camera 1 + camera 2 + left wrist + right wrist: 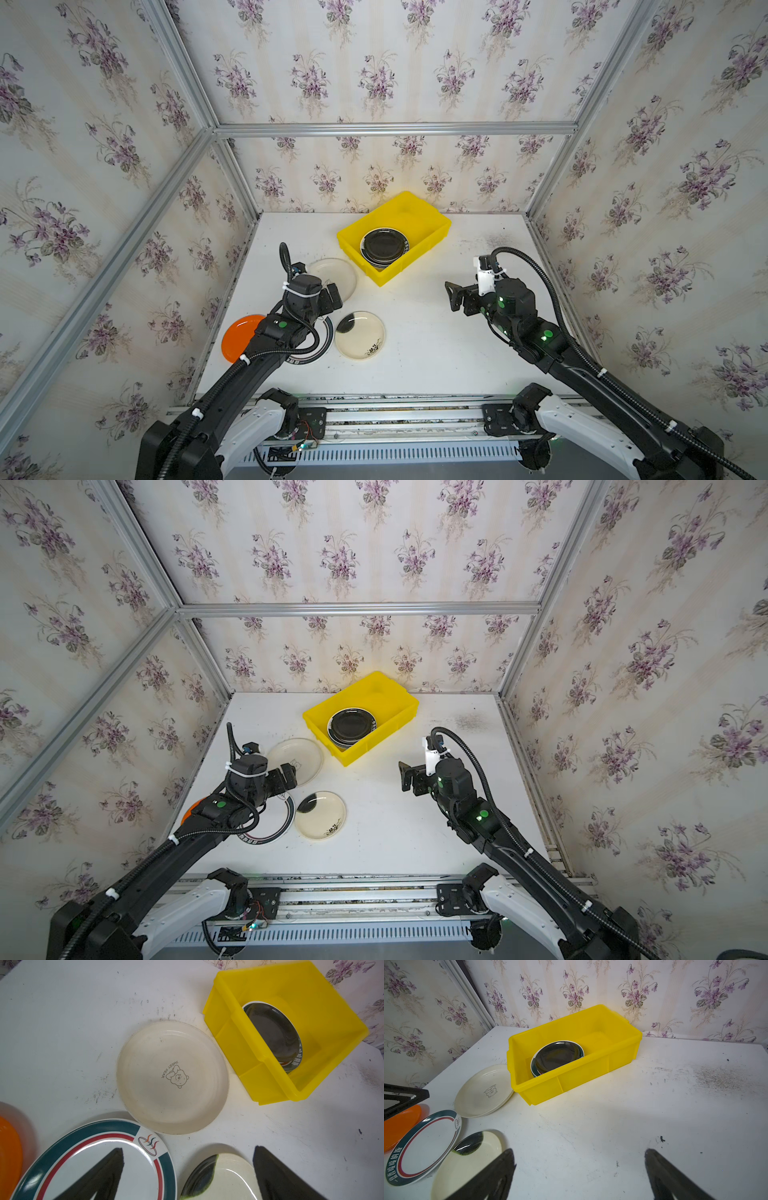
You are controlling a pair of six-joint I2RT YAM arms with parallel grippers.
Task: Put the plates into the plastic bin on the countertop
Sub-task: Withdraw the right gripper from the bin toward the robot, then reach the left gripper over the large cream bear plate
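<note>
My jaws stand apart, empty: a plate stack (384,248) sits in the yellow bin (432,232) at twelve o'clock, four plates (360,335) wait around eight.

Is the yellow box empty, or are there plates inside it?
Not empty. In the yellow bin a glossy black plate lies on a green-rimmed plate; the bin's other end is bare.
</note>
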